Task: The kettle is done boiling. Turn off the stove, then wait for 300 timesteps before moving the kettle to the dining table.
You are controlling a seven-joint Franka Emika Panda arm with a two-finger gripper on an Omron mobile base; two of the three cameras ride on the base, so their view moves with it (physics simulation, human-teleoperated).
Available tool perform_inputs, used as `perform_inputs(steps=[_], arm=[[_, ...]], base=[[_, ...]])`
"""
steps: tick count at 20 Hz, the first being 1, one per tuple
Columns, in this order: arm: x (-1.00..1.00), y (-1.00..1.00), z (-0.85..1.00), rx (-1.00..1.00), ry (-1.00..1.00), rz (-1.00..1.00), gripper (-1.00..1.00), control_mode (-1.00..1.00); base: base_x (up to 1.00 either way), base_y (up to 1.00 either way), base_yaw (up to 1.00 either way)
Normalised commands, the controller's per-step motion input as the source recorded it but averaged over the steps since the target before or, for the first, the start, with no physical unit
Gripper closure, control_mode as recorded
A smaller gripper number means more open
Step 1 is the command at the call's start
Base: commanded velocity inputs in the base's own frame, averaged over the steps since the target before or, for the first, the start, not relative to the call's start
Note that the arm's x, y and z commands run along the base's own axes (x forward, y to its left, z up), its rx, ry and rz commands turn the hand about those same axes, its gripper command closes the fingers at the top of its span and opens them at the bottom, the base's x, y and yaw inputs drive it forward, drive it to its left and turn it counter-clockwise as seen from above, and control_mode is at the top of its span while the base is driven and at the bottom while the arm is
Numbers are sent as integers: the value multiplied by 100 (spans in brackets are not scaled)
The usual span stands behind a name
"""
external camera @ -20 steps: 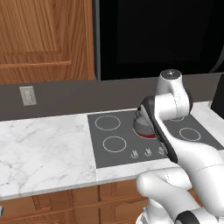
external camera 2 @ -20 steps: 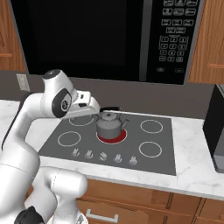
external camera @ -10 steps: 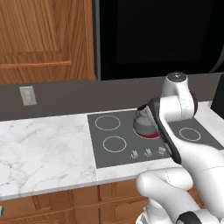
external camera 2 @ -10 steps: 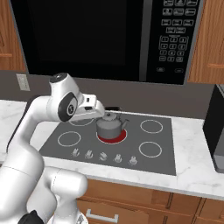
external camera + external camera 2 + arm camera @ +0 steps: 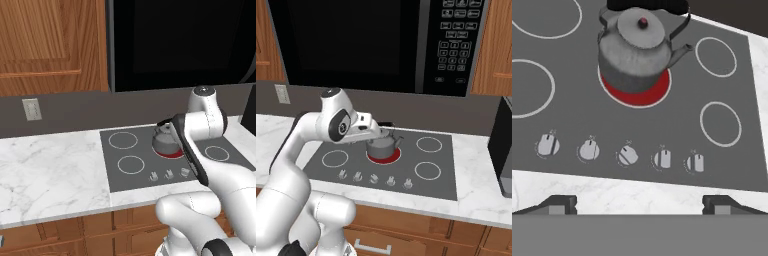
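The grey kettle point(image 5: 637, 47) with its black handle stands on a burner point(image 5: 637, 95) that glows red, in the middle of the stove point(image 5: 572, 115). My gripper point(image 5: 639, 205) is open and holds nothing, up above the row of silver knobs point(image 5: 628, 155). The middle knob sits turned at a slant. From the right base view the gripper point(image 5: 377, 132) hangs just above and left of the kettle point(image 5: 382, 147) on the stove point(image 5: 431, 167). From the left base view my arm covers part of the kettle point(image 5: 164, 140). The dining table is out of view.
A black microwave point(image 5: 381, 45) hangs low over the stove. White marble counter point(image 5: 50, 175) runs to the left, below a wall outlet point(image 5: 31, 109). A dark appliance point(image 5: 503, 145) stands at the counter's right end. Wooden cabinets point(image 5: 50, 45) are above left.
The arm has swung to the right and slightly down, bringing the hand from left of the kettle to over it. The kettle has not moved and the gripper stays open.
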Motion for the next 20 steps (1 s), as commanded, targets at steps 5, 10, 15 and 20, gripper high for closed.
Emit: perform_inputs(steps=[5, 10, 15, 20], arm=[[0, -8, -17, 0, 4, 0, -100, -100], [-2, -9, -15, 1, 0, 2, -100, -100], [-1, 0, -17, 0, 2, 3, -100, -100], [-3, 0, -13, 1, 0, 6, -100, -100]], base=[[0, 0, 0], [0, 0, 0], [0, 0, 0], [0, 0, 0]])
